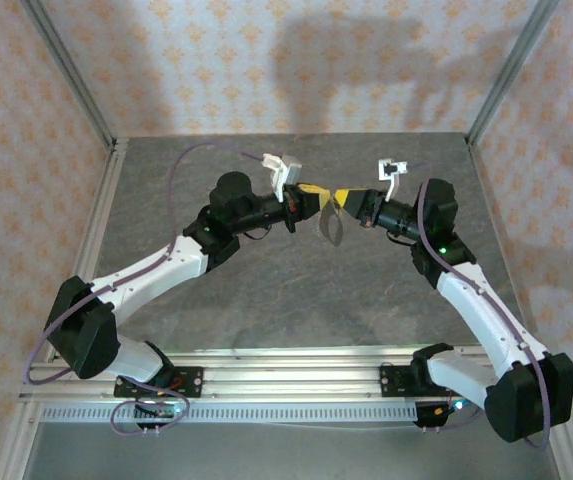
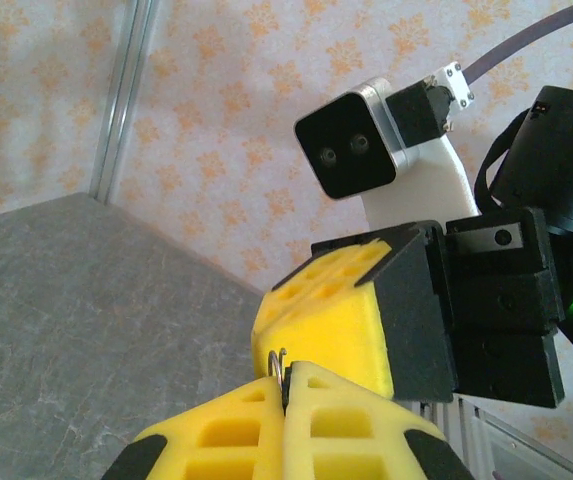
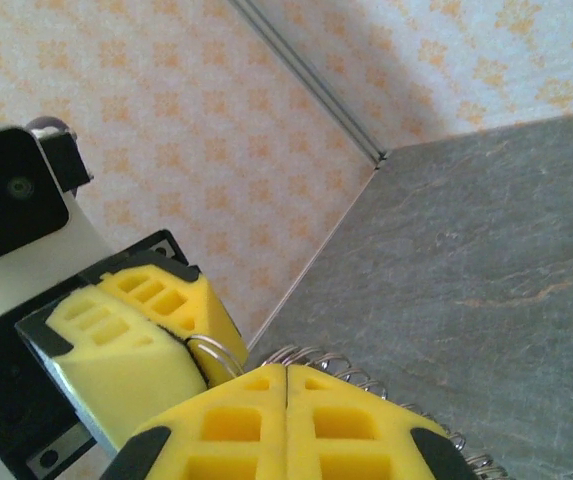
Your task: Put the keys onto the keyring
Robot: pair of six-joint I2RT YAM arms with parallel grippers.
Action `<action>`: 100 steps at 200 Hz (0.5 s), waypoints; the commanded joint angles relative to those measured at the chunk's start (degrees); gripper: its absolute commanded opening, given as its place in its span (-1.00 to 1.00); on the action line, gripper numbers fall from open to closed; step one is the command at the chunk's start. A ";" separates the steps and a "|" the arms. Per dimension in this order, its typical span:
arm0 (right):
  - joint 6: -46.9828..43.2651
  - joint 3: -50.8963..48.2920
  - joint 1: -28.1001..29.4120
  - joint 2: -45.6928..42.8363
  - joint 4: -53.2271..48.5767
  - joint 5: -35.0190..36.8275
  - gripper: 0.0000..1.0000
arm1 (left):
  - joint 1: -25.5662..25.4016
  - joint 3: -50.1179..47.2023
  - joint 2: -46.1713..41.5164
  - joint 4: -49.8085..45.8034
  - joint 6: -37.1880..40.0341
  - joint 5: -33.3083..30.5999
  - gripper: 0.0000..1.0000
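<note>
Keyring (image 2: 280, 362) wire is being pinched by the clenched left gripper (image 2: 284, 385), while the right gripper (image 3: 286, 375), likewise clenched, is hovering just beside it.

A grey, stone-patterned tabletop (image 1: 296, 310) lies inside three walls (image 1: 266, 60) papered in pale pink with a repeating orange motif. Slanted metal posts (image 1: 66, 70) stand at the two far corners, and a metal strip (image 1: 101, 215) runs along the tabletop's left edge. At the near edge lies a silver slotted rail (image 1: 286, 368), with a pale toothed strip (image 1: 266, 412) just in front of it.
</note>
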 commanded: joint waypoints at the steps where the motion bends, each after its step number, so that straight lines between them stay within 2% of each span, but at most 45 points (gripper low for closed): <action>1: -0.14 -0.68 0.83 -0.18 0.72 -3.45 -1.00 | -0.73 1.33 -1.55 3.75 -0.18 0.32 -1.00; 44: 0.36 -0.34 1.00 -0.21 0.71 -3.50 -1.00 | -1.02 1.33 -0.99 3.63 -0.17 -0.29 -1.00; 57: 1.40 -1.12 -0.41 -0.92 1.04 -1.56 -0.59 | -1.02 1.10 -0.94 3.84 -0.17 -0.78 -1.00; 68: 4.14 -2.83 -2.78 -2.09 3.98 -0.23 -0.42 | -1.04 0.83 -0.98 4.10 -0.17 -1.25 -1.00; 81: 7.93 -4.58 -5.33 -2.93 8.00 0.45 -0.34 | -1.02 0.76 -0.98 4.28 -0.08 -1.54 -1.00; 100: 9.35 -4.73 -6.32 -3.68 8.99 1.07 -0.33 | -1.02 0.76 -0.81 5.16 -0.50 -1.63 -1.00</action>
